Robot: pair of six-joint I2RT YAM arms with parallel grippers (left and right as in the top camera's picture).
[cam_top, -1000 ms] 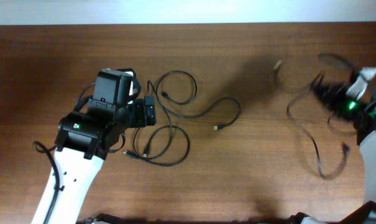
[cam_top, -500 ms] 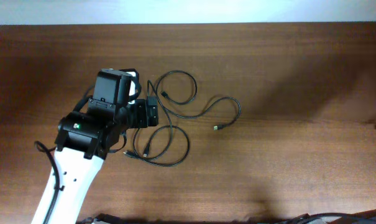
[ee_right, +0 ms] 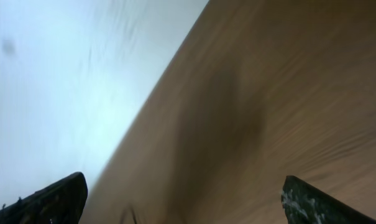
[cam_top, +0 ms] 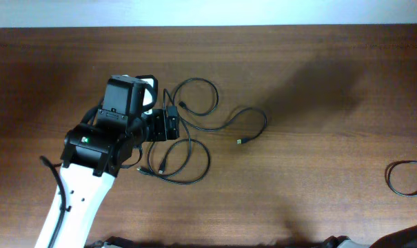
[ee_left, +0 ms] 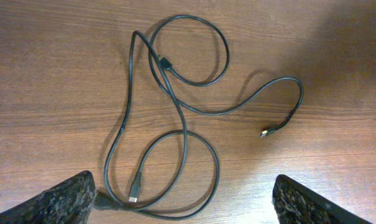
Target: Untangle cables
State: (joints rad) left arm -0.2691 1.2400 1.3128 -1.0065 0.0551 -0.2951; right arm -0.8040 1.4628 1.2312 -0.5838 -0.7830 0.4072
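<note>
Two black finger pads (ee_left: 60,200) of the left gripper (ee_left: 188,204) sit wide apart at the bottom corners of its wrist view, gripping nothing. Just beyond them, thin black cables (ee_left: 185,137) lie in loose, crossing loops on the brown wooden table (ee_left: 45,74), with a small gold-tipped plug (ee_left: 263,132) at one end. Far to the right, a separate black cable loop (cam_top: 407,178) is cut off by the overhead edge. The right gripper (ee_right: 181,208) is also spread wide and empty, and its view is heavily blurred.
</note>
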